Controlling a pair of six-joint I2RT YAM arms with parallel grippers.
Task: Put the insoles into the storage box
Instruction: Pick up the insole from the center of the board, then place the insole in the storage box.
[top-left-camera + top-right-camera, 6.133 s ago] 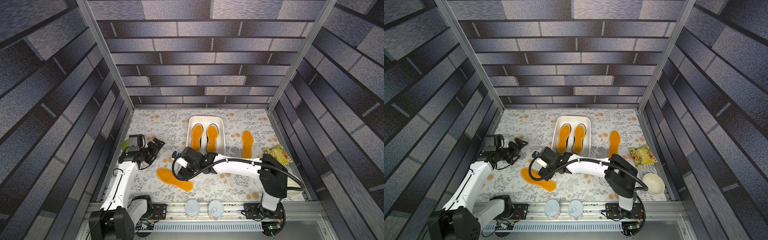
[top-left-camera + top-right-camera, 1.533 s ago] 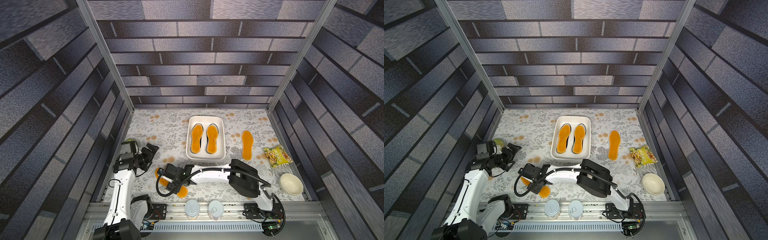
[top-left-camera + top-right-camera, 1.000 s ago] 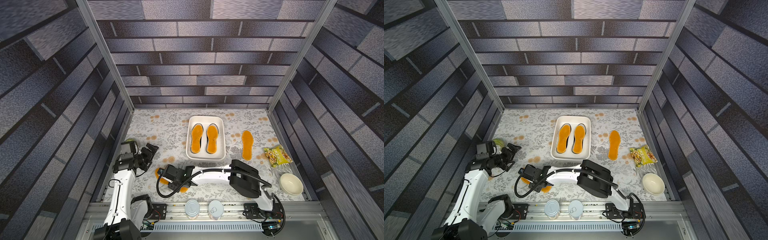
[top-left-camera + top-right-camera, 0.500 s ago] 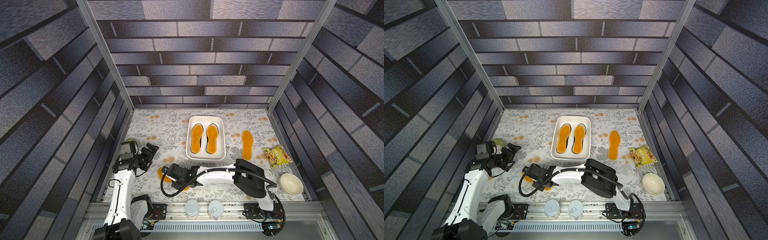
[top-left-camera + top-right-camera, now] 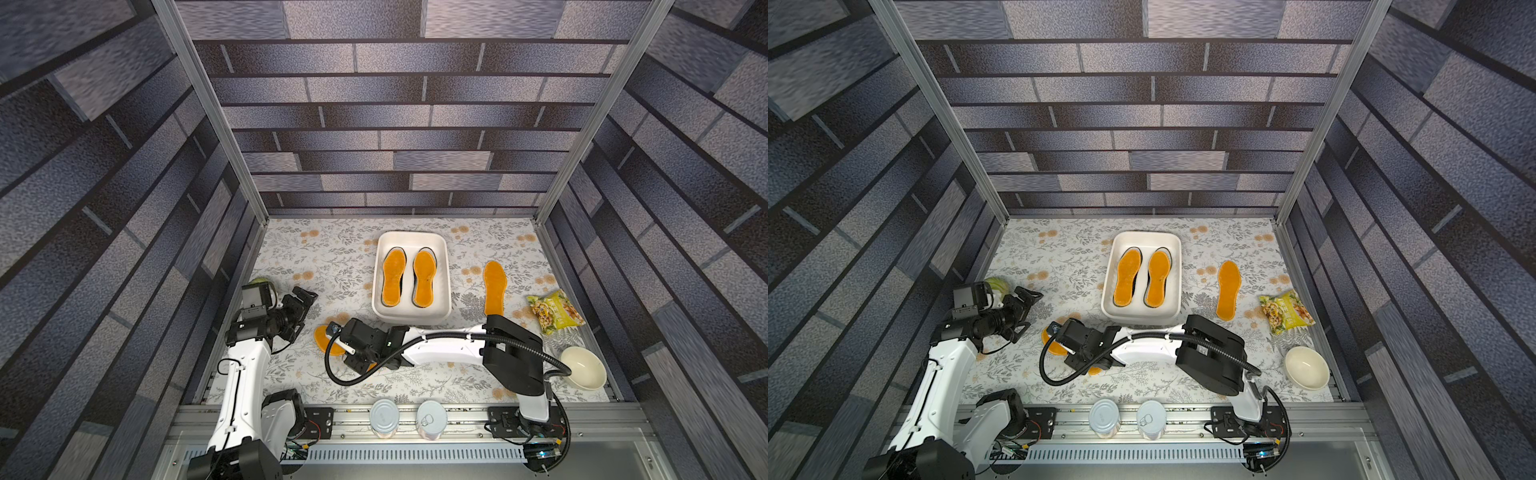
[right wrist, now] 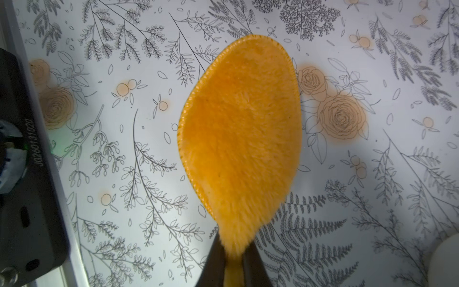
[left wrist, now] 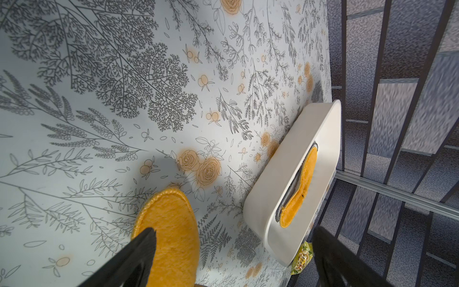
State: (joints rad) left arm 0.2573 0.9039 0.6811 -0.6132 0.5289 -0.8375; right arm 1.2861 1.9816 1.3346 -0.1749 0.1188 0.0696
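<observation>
Grey floral print covers the table (image 5: 332, 257). The white storage box (image 5: 411, 318) sits mid-table toward the far edge, two orange insoles (image 5: 394, 282) side by side inside. Dark and grey edges show beneath them, the rest covered. A third insole (image 5: 494, 286) lies flat between the box and the right edge. My right gripper (image 6: 233, 248) pinches the fourth insole (image 6: 241, 136) by its narrow middle, near the box's front-left corner; my wrist hides most of it in both top views. My left gripper (image 5: 305, 294), near the left edge, has its jaws spread wide.
</observation>
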